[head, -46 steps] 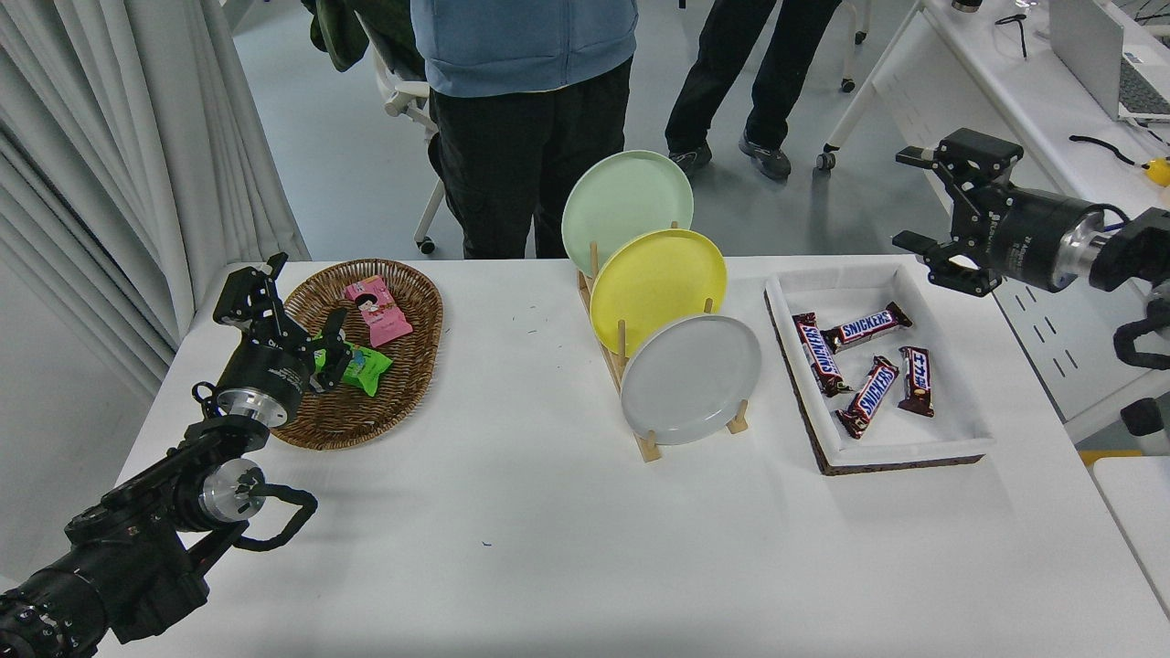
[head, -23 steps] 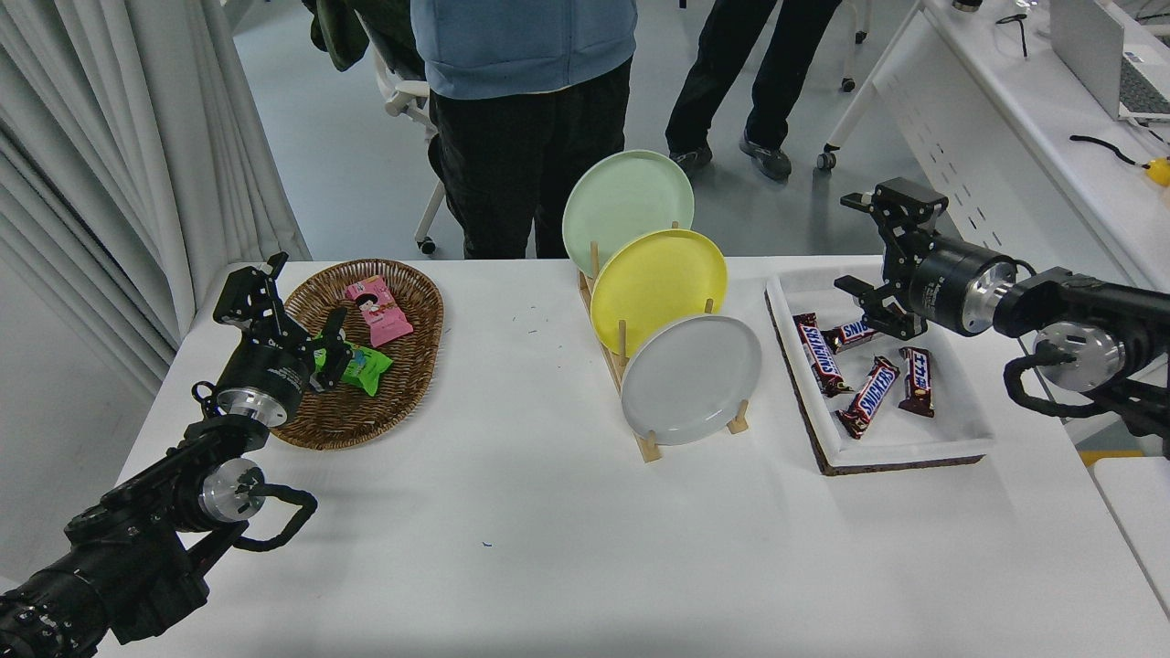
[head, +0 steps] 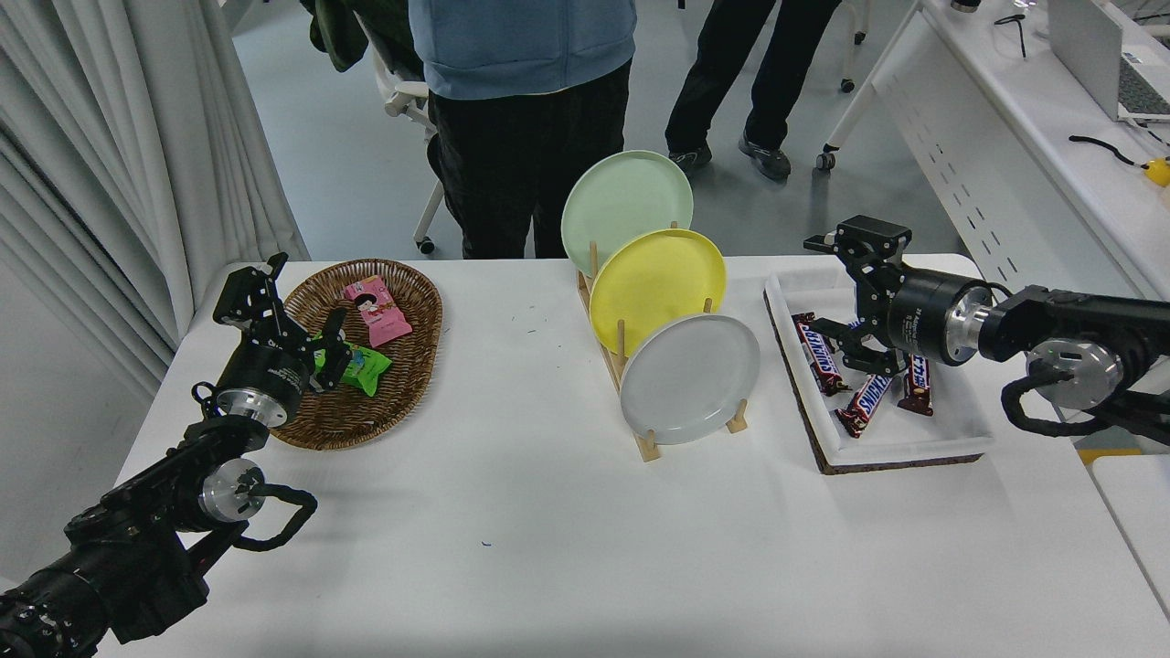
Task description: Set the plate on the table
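Note:
The light-grey plate (head: 690, 378) stands on edge in the front slot of a wooden rack (head: 640, 439) on the white table (head: 548, 548). A yellow plate (head: 656, 285) and a pale green plate (head: 625, 206) stand behind it in the same rack. My right gripper (head: 821, 285) is open and empty, pointing left, above the tray to the right of the grey plate and apart from it. My left gripper (head: 297, 302) is parked at the left, open over the wicker basket.
A white tray (head: 891, 440) with several chocolate bars sits right of the rack, under my right gripper. A wicker basket (head: 402, 366) with snack packets sits at the left. Two people stand at the table's far side. A white desk with a laptop is at the right.
My right gripper has moved left and down from the far right edge, over the tray, toward the rack. The plates and my left arm have not moved.

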Controlling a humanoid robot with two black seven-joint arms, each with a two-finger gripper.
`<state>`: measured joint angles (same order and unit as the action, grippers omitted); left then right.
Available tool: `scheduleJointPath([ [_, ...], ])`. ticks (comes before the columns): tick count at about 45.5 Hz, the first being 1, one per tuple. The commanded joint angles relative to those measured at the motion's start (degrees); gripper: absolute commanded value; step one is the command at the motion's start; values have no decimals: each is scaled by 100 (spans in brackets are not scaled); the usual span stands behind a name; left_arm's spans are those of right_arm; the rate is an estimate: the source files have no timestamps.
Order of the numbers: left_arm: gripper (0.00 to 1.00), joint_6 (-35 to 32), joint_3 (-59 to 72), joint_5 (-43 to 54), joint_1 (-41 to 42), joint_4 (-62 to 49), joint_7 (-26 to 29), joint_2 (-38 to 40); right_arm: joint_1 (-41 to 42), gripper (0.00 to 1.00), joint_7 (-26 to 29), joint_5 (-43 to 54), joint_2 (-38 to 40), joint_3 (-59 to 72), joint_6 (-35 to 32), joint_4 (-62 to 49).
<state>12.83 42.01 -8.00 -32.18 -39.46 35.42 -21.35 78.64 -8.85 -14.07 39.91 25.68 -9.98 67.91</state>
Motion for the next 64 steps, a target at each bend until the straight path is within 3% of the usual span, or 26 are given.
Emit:
scheduleJointPath([
  [1, 100, 0, 0, 0, 1, 0, 0, -1, 55, 100, 1156, -772, 8, 25, -118, 82],
  [8, 100, 0, 0, 0, 1, 0, 0, -1, 55, 100, 1544, -1010, -18, -203, -66, 12],
  [18, 100, 0, 0, 0, -8, 0, 0, 8, 20, 100, 1544, -1028, -440, -765, 215, -138],
  [27, 100, 0, 0, 0, 1, 0, 0, -1, -103, 100, 1544, -1002, -862, -1144, 901, -762],
  [51, 100, 0, 0, 0, 1, 0, 0, -1, -200, 100, 1553, -1002, -915, -1592, 1156, -929],
  [64, 100, 0, 0, 0, 1, 0, 0, -1, -384, 100, 1570, -1116, -1117, -1697, 1648, -999],
])
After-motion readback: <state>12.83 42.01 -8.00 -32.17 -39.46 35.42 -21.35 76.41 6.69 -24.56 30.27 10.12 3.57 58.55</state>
